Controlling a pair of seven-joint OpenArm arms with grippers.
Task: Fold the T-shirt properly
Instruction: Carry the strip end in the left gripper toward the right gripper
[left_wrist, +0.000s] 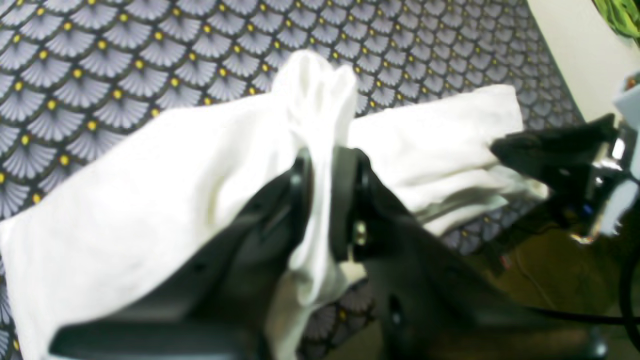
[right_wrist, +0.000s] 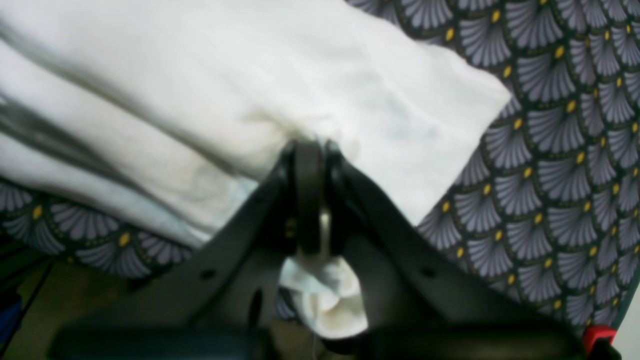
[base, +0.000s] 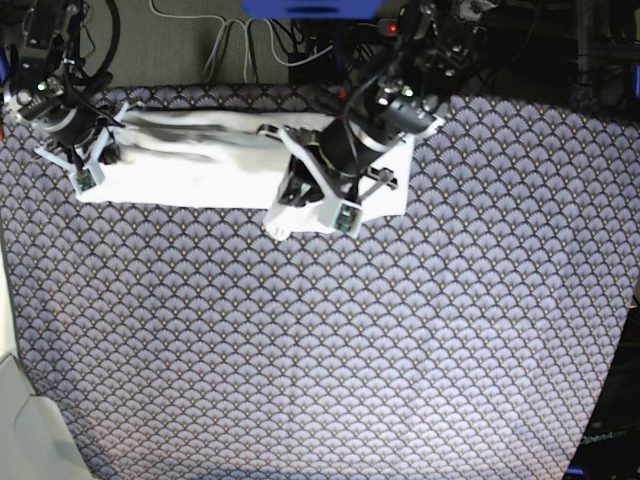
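lying along the far edge of the table (base: 330, 360), one white shirt (base: 200, 165) is showing as a long folded band, soft and creased, plain side up. two grippers are working it: the left gripper (left_wrist: 322, 165) is pinching a bunched fold of the shirt near the band's middle, and the right gripper (right_wrist: 310, 155) is clamping the cloth at its end. a scalloped fan-pattern fabric, grey with yellow dots, is covering the table.
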